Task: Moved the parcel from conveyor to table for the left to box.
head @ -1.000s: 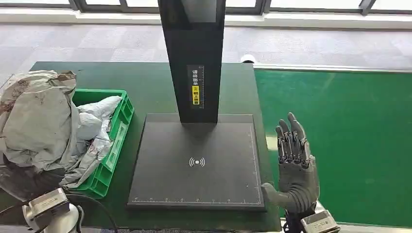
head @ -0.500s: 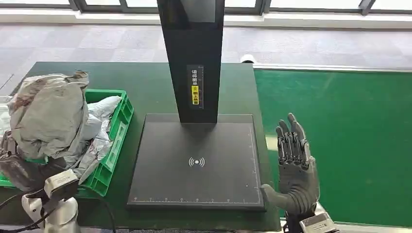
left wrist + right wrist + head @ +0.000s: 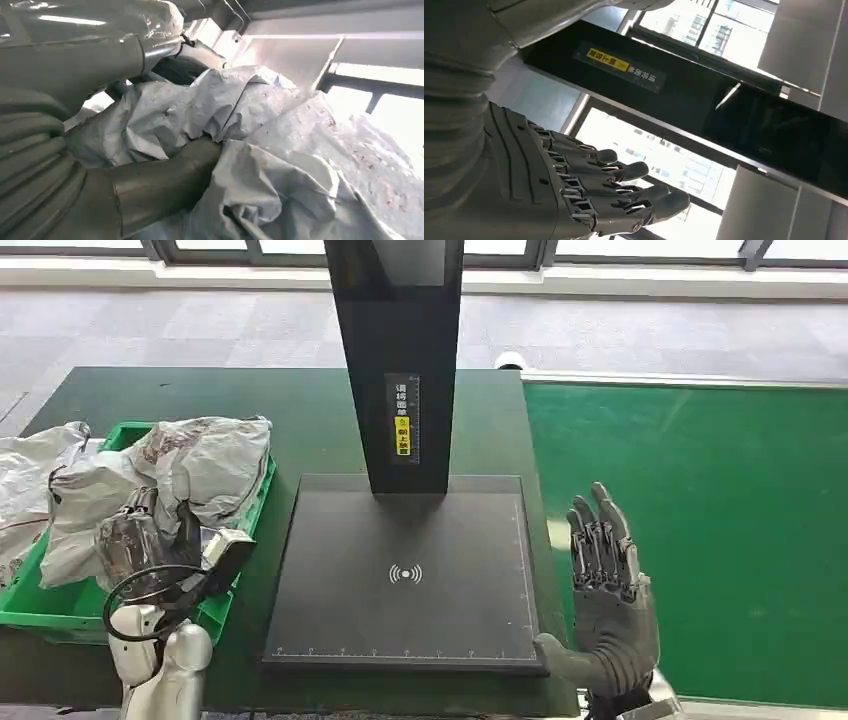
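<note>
Right hand (image 3: pixel 607 590): nearest item, at about 5 o'clock in the head view. Grey ribbed palm, darker jointed fingers (image 3: pixel 624 172), all held straight and apart, thumb out toward the scanner plate. It grasps nothing. It stands upright above the seam between the table and the conveyor.

Left hand (image 3: pixel 150 540): at about 8 o'clock, on a silver arm with a looped black cable. The fingers are buried in crumpled film; the thumb (image 3: pixel 165 175) presses into a fold. It is clenched on the parcel.

Parcel (image 3: pixel 190 465): a soft grey plastic mailing bag, heavily creased, slightly glossy, with reddish mottled marks. It lies over the inner rim of the crate, at about 9 o'clock, held there by the left hand.

Crate (image 3: pixel 45 605): bright green moulded plastic, rectangular, with slotted walls. It sits on the table's left side and holds more grey bags (image 3: pixel 25 490) of the same wrinkled film.

Scanner plate (image 3: pixel 405 575): a flat matte black square at centre, with ruler marks on its edges and a white wireless symbol in the middle. It lies between the crate and the right hand.

Post (image 3: pixel 398 360): a black upright column rising from the plate's far edge at 12 o'clock, bearing a narrow label (image 3: pixel 403 420) with a yellow patch.

Table (image 3: pixel 300 410): dark green, smooth.

Conveyor (image 3: pixel 720 520): a brighter green belt at 3 o'clock, beside the table.

Floor (image 3: pixel 650 335): grey carpet tiles beyond.
</note>
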Tool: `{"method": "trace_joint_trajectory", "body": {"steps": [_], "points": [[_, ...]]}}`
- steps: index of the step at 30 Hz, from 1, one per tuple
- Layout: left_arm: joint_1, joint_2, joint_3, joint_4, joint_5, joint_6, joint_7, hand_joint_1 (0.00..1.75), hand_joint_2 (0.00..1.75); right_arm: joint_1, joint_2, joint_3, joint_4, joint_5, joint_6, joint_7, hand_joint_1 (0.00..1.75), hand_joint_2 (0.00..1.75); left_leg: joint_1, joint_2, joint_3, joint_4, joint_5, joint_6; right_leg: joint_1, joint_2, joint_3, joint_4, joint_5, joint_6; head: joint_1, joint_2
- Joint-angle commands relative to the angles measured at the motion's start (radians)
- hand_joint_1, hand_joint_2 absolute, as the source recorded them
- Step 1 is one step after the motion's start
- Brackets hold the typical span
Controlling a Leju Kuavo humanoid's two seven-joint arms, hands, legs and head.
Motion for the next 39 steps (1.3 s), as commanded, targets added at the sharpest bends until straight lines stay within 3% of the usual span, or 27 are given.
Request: {"method": "trace_joint_trajectory", "body": {"steps": [1, 5, 6, 7, 11, 12, 14, 17, 20, 28, 32, 34, 39], "points": [[-0.153, 0.087, -0.124, 0.552, -0.191, -0.027, 0.256, 1.75, 1.75, 0.032, 0.020, -0.026, 0.038, 0.024, 0.041, 0.003, 0.00, 1.75, -0.001, -0.006, 0.003, -0.006, 0.005, 0.000, -0.001, -0.007, 0.004, -0.005, 0.002, -0.001, 0.000, 0.000], [-0.166, 0.098, -0.133, 0.620, -0.217, -0.041, 0.311, 1.75, 1.75, -0.008, 0.002, -0.013, 0.102, -0.003, 0.090, 0.003, 0.00, 1.75, -0.002, -0.003, 0.003, -0.008, 0.005, 0.001, -0.001, -0.004, 0.004, -0.006, 0.004, -0.001, 0.000, 0.000], [-0.167, 0.100, -0.138, 0.634, -0.197, -0.011, 0.309, 0.47, 1.75, -0.019, -0.019, 0.020, 0.116, -0.009, 0.063, 0.003, 0.00, 1.75, -0.001, 0.000, 0.003, -0.006, 0.004, 0.001, -0.001, -0.001, 0.004, -0.005, 0.003, 0.000, 0.000, 0.000], [-0.166, 0.100, -0.137, 0.631, -0.192, 0.000, 0.313, 0.00, 1.75, -0.023, -0.027, 0.035, 0.122, -0.008, 0.049, 0.003, 0.00, 1.75, -0.001, 0.000, 0.004, -0.005, 0.002, 0.001, -0.001, 0.000, 0.004, -0.004, 0.002, 0.000, 0.000, 0.000], [-0.133, 0.090, -0.104, 0.547, -0.083, 0.000, 0.236, 0.00, 1.75, -0.027, -0.038, 0.054, 0.129, -0.019, 0.031, 0.003, 0.00, 1.75, 0.000, 0.001, 0.005, -0.005, 0.003, 0.001, 0.000, 0.000, 0.006, -0.004, 0.003, 0.000, 0.000, 0.000], [-0.122, 0.088, -0.091, 0.512, -0.031, 0.000, 0.196, 0.00, 0.00, -0.029, -0.040, 0.056, 0.131, -0.020, 0.025, 0.003, 0.00, 1.75, -0.001, 0.003, 0.005, -0.006, 0.004, 0.001, -0.001, 0.001, 0.005, -0.004, 0.004, 0.000, 0.000, 0.000], [-0.093, 0.055, -0.026, 0.419, 0.234, 0.000, -0.010, 0.00, 0.00, -0.041, -0.039, 0.049, 0.147, -0.024, 0.022, 0.003, 0.00, 1.75, -0.001, 0.002, 0.005, -0.005, 0.003, 0.000, 0.000, 0.000, 0.006, -0.003, 0.003, 0.000, 0.000, 0.000], [-0.082, 0.054, -0.004, 0.377, 0.535, -0.007, -0.132, 0.00, 0.00, -0.069, -0.031, 0.029, 0.168, -0.046, 0.038, 0.003, 0.00, 1.75, 0.000, 0.006, -0.001, -0.004, 0.002, 0.001, 0.000, 0.003, 0.007, -0.002, 0.002, -0.001, 0.000, 0.000], [-0.089, 0.027, 0.154, 0.308, 0.769, 0.000, -0.315, 0.00, 0.00, -0.111, -0.039, 0.045, 0.199, -0.083, 0.048, 0.003, 0.00, 1.75, 0.000, 0.005, 0.000, -0.004, 0.001, 0.000, 0.001, 0.002, 0.009, -0.002, 0.001, -0.002, 0.000, 0.000], [-0.087, 0.027, 0.158, 0.300, 0.794, 0.000, -0.318, 0.00, 0.00, -0.122, -0.036, 0.045, 0.210, -0.089, 0.046, 0.003, 0.00, 1.75, 0.000, 0.005, 0.012, -0.005, 0.001, -0.002, 0.001, 0.004, 0.010, -0.001, 0.001, -0.004, 0.000, 0.000], [-0.076, 0.027, 0.178, 0.262, 0.870, 0.000, -0.333, 0.00, 0.00, -0.129, -0.034, 0.048, 0.213, -0.095, 0.049, 0.003, 0.00, 1.75, -0.001, 0.005, 0.011, -0.010, 0.005, -0.002, 0.001, 0.004, 0.008, -0.005, 0.005, -0.004, 0.000, 0.000], [-0.043, 0.027, 0.128, 0.228, 0.946, 0.000, -0.319, 0.00, 0.00, -0.137, -0.019, 0.039, 0.202, -0.089, 0.033, 0.003, 0.00, 1.75, -0.001, 0.007, 0.010, -0.007, 0.003, -0.002, 0.001, 0.006, 0.007, -0.003, 0.004, -0.004, 0.000, 0.000], [-0.028, 0.027, 0.176, 0.162, 1.022, 0.000, -0.363, 0.00, 0.00, -0.130, -0.001, -0.003, 0.157, -0.096, 0.052, 0.003, 0.00, 1.75, -0.001, 0.004, 0.010, -0.004, 0.001, -0.003, 0.001, 0.003, 0.007, 0.000, 0.000, -0.004, 0.000, 0.000]]}}
